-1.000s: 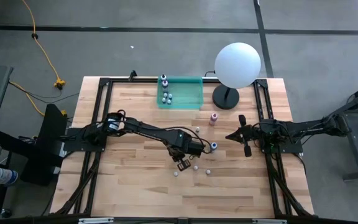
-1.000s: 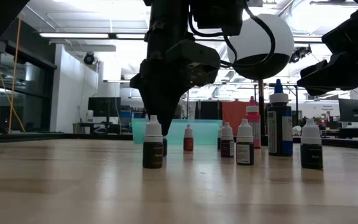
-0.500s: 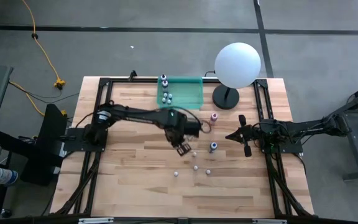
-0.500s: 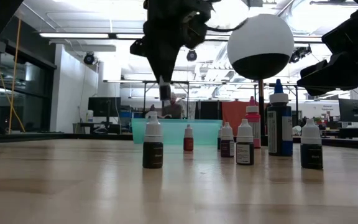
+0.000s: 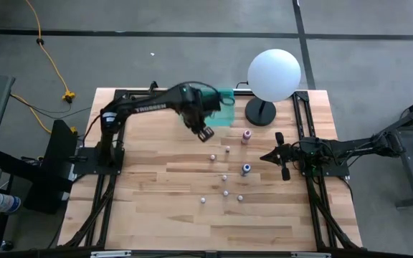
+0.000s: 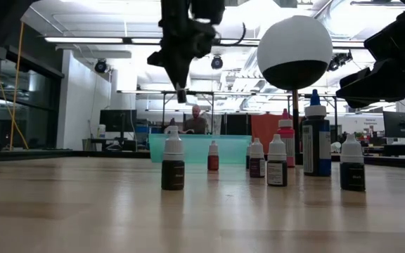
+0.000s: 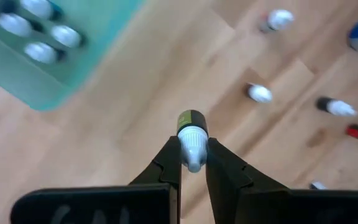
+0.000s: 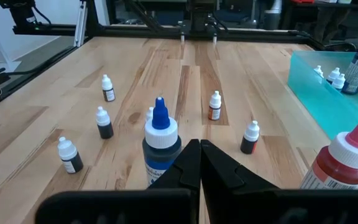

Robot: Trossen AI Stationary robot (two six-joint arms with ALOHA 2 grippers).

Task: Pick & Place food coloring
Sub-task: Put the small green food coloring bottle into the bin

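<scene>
My left gripper is shut on a tiny food coloring bottle with a white cap and a dark olive body. It is high above the table, just in front of the teal tray. Several small bottles stand in the tray. Several tiny bottles stand upright on the wood at mid-table, along with a larger blue one and a pink one. My right gripper is shut and empty, right of the blue bottle. My left gripper pinches the bottle's white cap between its two fingers. The fingers come from above, pointing down. The bottle hangs upright below them, body downward, lifted clear of the table.
A big white globe lamp on a dark base stands at the far right, next to the tray. Black frame rails run along the table's left, right and far sides. Bare wood lies near the front edge.
My left gripper has risen and gone from mid-table toward the far edge, up to the tray's near side, and has stayed shut. The small bottle in it has travelled along, clear of the table. The standing bottles have not moved.
</scene>
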